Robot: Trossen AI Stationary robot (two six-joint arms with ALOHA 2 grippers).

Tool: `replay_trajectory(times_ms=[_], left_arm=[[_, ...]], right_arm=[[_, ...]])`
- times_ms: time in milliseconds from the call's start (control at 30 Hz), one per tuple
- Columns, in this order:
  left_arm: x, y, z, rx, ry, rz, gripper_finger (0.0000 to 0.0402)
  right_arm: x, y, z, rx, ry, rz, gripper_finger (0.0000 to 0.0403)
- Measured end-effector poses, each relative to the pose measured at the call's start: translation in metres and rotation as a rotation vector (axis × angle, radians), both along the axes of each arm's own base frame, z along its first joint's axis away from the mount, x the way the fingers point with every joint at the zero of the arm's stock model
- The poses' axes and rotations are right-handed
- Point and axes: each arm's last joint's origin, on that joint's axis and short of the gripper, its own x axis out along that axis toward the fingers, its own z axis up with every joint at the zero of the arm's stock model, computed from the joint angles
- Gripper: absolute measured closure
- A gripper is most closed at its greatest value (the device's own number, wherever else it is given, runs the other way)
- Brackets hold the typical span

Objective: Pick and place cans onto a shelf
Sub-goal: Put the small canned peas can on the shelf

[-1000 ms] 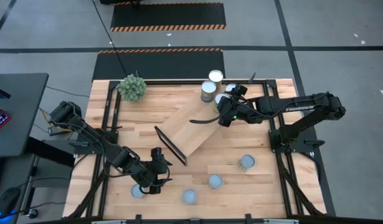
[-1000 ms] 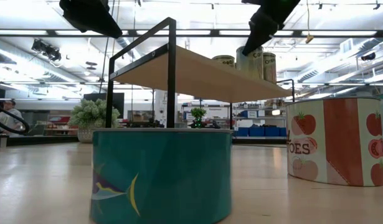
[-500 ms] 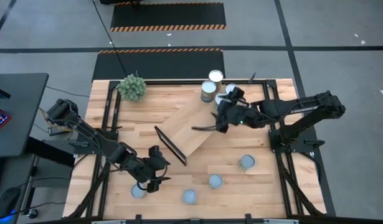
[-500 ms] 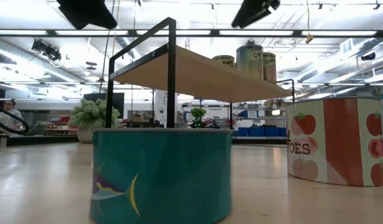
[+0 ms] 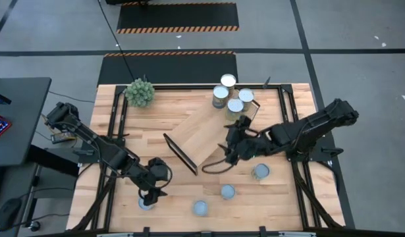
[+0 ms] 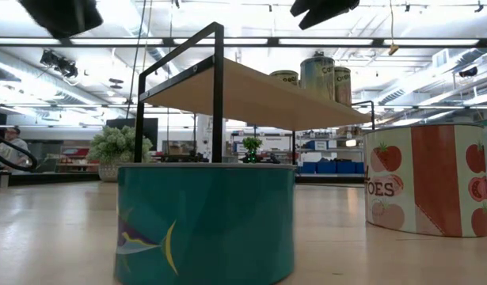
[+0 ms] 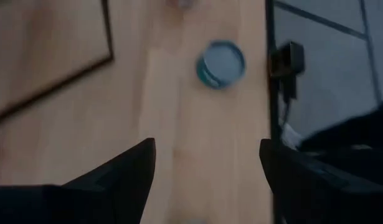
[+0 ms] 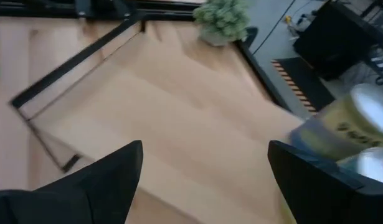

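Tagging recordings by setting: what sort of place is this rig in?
Probably a large lab or warehouse-style workshop. The low view shows a high ceiling with long strip lights and shelving with blue bins behind the table; the high view shows a grey concrete floor with hazard-striped black mats.

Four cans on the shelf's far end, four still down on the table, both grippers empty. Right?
Right: the high view shows four cans on the shelf. Four cans remain on the table; left gripper and right gripper are empty.
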Motion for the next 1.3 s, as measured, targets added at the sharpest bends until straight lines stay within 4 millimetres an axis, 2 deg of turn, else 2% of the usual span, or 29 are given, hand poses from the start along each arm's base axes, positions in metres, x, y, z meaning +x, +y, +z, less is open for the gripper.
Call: replay_trajectory(times_ms=[300,567,867,1067,1300], left_arm=[[-0.014,-0.010,-0.004,-0.146,0.183,-0.072,0.0109],[-0.036,-0.025,-0.009,-0.134,0.303,-0.106,0.0116],[-0.067,-0.025,-0.020,0.057,0.481,-0.100,0.0122],[-0.069,-0.035,-0.019,0.037,0.426,-0.142,0.0085],[-0.069,-0.048,-0.036,0.092,0.486,-0.164,0.0044]], right_arm=[[0.011,0.041,-0.016,0.076,-0.059,0.071,0.0049],[0.006,0.063,-0.017,0.134,-0.107,0.097,0.0049],[0.004,0.075,-0.020,0.140,-0.134,0.101,0.0049],[0.004,0.076,-0.019,0.126,-0.150,0.086,0.0049],[0.004,0.075,-0.019,0.107,-0.161,0.067,0.0049]])
